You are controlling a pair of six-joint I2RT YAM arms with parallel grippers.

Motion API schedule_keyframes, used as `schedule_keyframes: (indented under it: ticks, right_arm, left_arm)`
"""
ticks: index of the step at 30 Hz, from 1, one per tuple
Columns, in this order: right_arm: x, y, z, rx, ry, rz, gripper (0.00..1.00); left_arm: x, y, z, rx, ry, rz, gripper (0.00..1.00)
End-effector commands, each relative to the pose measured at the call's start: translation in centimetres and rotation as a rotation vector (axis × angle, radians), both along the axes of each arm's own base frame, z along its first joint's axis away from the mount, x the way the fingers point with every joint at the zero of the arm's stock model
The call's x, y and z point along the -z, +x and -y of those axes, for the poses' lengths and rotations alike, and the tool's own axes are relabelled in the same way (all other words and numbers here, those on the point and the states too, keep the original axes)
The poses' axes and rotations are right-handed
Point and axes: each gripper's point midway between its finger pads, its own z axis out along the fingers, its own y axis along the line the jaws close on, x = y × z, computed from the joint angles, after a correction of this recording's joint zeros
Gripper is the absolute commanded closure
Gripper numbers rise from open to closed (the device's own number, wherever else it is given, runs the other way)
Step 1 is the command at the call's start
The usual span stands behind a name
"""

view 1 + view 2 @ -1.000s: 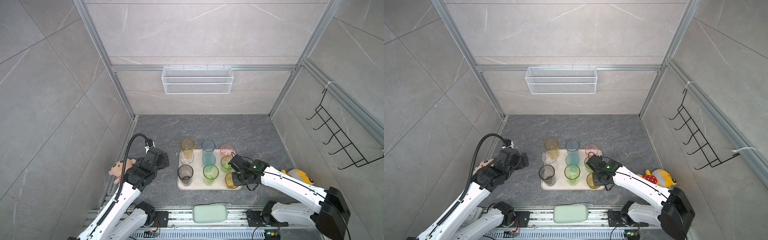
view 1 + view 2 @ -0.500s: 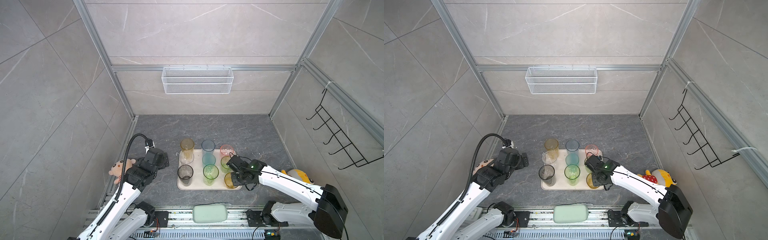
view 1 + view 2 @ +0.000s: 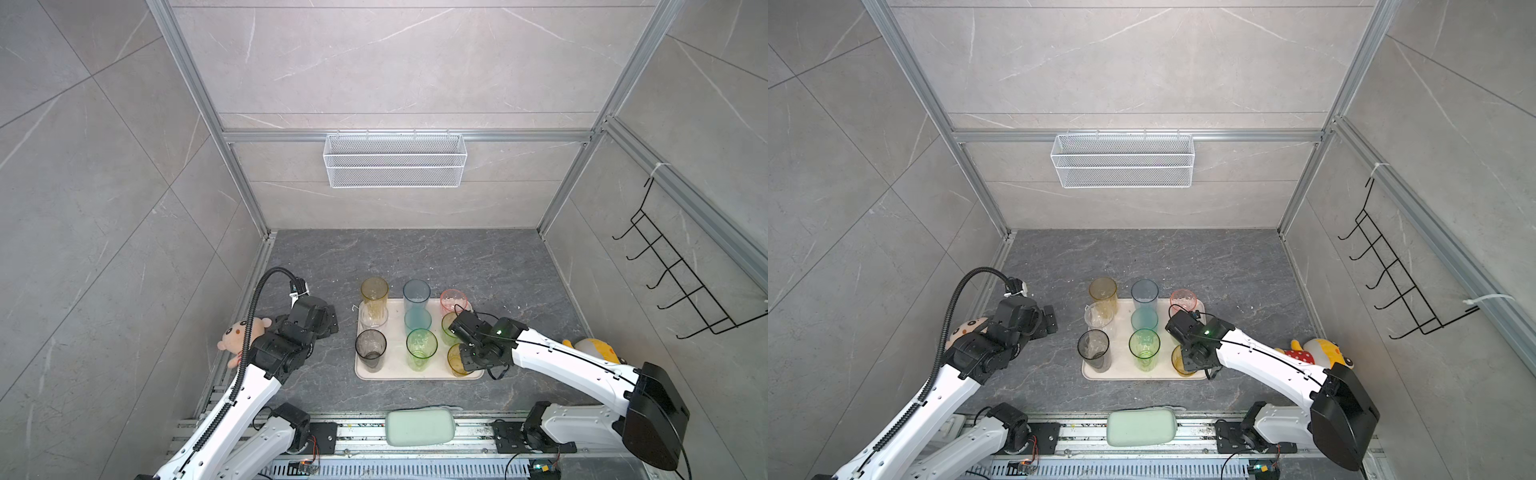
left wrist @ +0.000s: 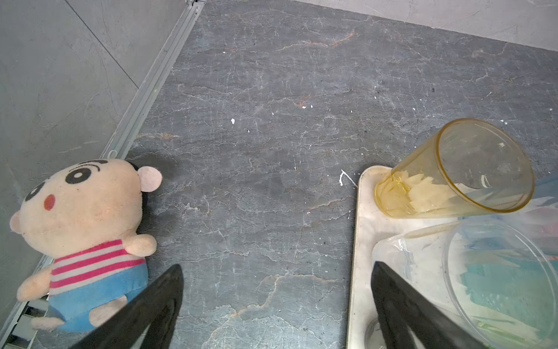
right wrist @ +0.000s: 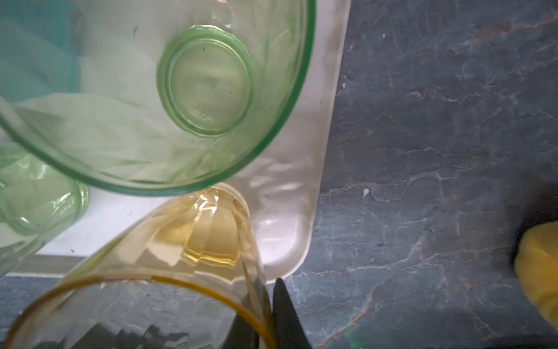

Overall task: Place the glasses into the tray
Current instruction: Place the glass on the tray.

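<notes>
In both top views the tray [image 3: 397,370] [image 3: 1121,370] is lying on the dark stone surface [image 3: 415,257] between the two arms. All nine glasses are standing upright in it, in three rows. A tall amber glass [image 3: 374,291], a pale blue glass [image 3: 416,293] and a pink glass [image 3: 454,300] are lining the far edge. A clear glass [image 3: 373,319], a teal glass [image 3: 417,322] and a short green glass [image 3: 445,332] are filling the middle. A smoky grey glass [image 3: 370,351], a tall green glass [image 3: 421,352] and a short amber glass [image 3: 456,361] are standing nearest the robot. The right arm [image 3: 561,365] is reaching over the tray's right side, above the short amber glass. The left arm [image 3: 257,374] is hovering left of the tray, near a plush doll [image 3: 243,334].

In the left wrist view the left jaws are standing wide apart, holding nothing.

In the right wrist view the right jaws are straddling the short amber glass's rim. One finger [image 5: 283,311] is sitting just outside the wall and the other is showing darkly inside. Whether they are pinching it, I cannot tell.
</notes>
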Motion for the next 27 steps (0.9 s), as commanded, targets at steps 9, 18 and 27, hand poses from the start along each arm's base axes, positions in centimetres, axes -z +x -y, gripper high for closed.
schedule_keyframes:
  ticks: [9, 18, 27]
  right_arm:
    - [-1.5, 0.5, 0.9, 0.009, -0.062, 0.033, 0.69]
    - [-4.8, 1.2, 0.9, 0.009, -0.035, 0.106, 0.64]
    - [-10.5, 3.3, 1.0, 0.015, 0.026, 0.310, 0.57]
  left_arm:
    - [-0.6, 0.1, 0.0, -0.013, -0.014, 0.023, 0.03]
    - [-0.7, 0.0, -0.1, -0.013, -0.013, 0.026, 0.03]
    - [-0.9, 0.2, 0.2, -0.011, -0.034, 0.039, 0.03]
